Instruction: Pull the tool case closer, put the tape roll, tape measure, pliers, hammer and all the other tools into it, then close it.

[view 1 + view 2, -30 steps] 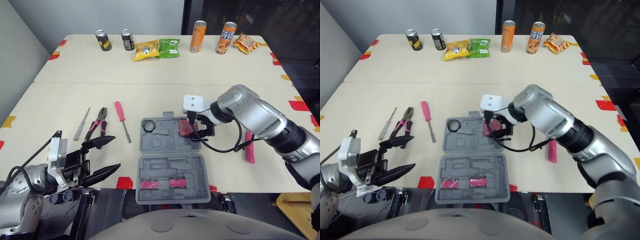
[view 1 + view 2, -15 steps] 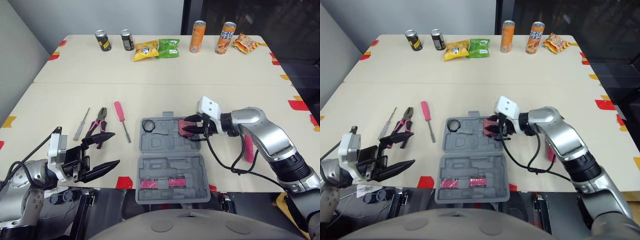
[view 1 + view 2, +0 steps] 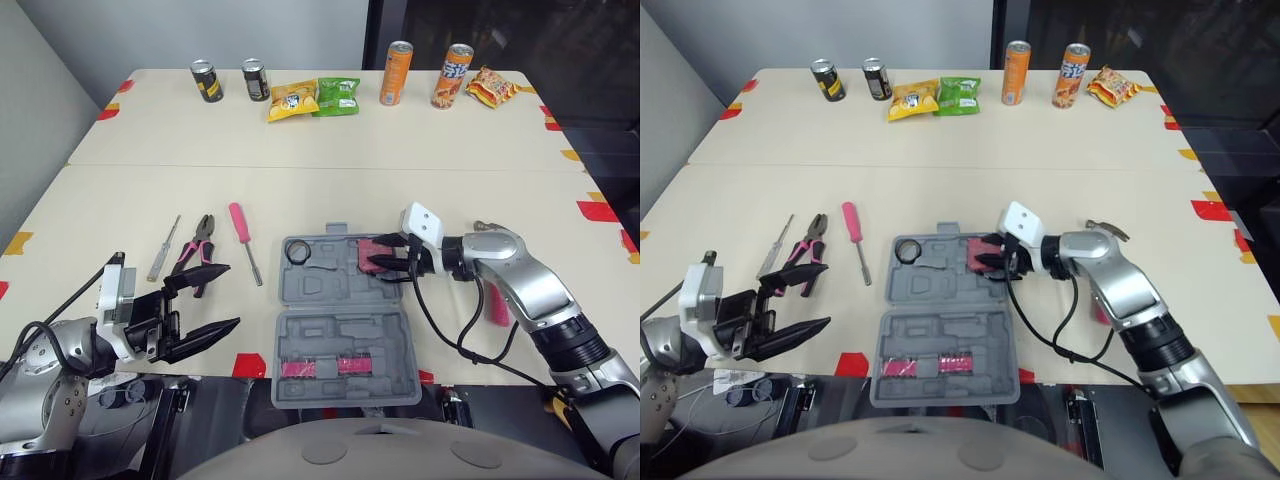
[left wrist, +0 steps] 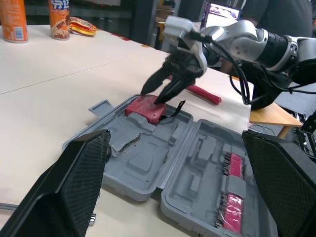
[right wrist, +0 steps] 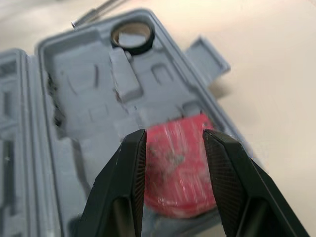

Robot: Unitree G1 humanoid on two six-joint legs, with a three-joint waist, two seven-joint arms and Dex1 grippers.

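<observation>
Tape roll (image 3: 297, 254) and tape measure (image 3: 371, 254) in the tool case (image 3: 330, 292) — pliers (image 3: 196, 250) lie left of it.

4 cans (image 3: 399, 72), 3 snack pkts (image 3: 338, 96), 1 pliers (image 3: 197, 250), 1 tool case (image 3: 330, 335).

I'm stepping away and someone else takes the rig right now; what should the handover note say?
Left gripper: open, empty, hovering over the table's near-left part.
Right gripper: open, fingers straddling the tape measure, which lies in the far half of the open tool case.
Done: tape roll and tape measure are in the case.
Left to do: pliers, pink screwdriver and thin metal tool lie left of the case, hammer right of it; then close.
</observation>
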